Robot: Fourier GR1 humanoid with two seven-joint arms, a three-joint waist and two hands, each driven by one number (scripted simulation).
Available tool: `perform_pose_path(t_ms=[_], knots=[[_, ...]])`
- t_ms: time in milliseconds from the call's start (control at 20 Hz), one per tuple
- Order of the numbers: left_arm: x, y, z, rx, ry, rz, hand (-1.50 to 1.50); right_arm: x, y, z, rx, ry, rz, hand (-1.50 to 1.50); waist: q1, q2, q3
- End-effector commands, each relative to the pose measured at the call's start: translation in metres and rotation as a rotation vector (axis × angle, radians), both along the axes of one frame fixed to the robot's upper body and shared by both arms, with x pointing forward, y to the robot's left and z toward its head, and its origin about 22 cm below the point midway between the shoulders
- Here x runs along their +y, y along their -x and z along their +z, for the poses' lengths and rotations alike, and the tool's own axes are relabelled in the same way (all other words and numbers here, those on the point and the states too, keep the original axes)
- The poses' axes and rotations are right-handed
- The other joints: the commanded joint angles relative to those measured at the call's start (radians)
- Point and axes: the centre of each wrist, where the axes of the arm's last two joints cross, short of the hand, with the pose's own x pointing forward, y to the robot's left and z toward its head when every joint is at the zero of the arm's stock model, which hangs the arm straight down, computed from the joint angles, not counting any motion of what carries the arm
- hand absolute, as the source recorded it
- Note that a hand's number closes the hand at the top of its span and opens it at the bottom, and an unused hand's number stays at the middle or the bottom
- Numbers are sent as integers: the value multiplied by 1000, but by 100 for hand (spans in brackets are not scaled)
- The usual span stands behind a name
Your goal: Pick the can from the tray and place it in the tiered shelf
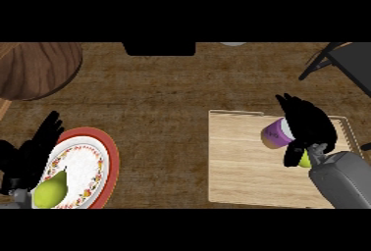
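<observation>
A purple can (pixel 275 133) with a tan base lies tilted over the light wooden tray (pixel 243 166) at the right. My right hand (pixel 310 126) is open at the can's right side and hides part of it. A small green thing (pixel 305 159) peeks out below the hand, by the wrist. The dark frame of the tiered shelf (pixel 346 62) shows at the upper right corner. My left hand (pixel 33 152) rests at the left edge with its fingers up, beside the plate.
A red-rimmed patterned plate (pixel 91 162) with a green pear (pixel 51 191) lies at the lower left. A round wooden board (pixel 36 68) sits at the upper left. A black object (pixel 159 48) is at the top middle.
</observation>
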Motion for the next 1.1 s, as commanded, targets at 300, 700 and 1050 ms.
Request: perform_pose_path(t_ms=[300, 700, 1050], knots=[[-4, 13, -11, -7, 11, 11, 0, -24, -25, -37, 4, -12, -1, -150, 3, 0, 0], [18, 1, -5, -2, -4, 5, 0, -11, -18, -48, 41, -57, 39, 150, -1, 0, 0], [-4, 15, -12, -7, -9, 18, 0, -26, -14, -39, -45, 9, 62, 150, -1, -1, 0]])
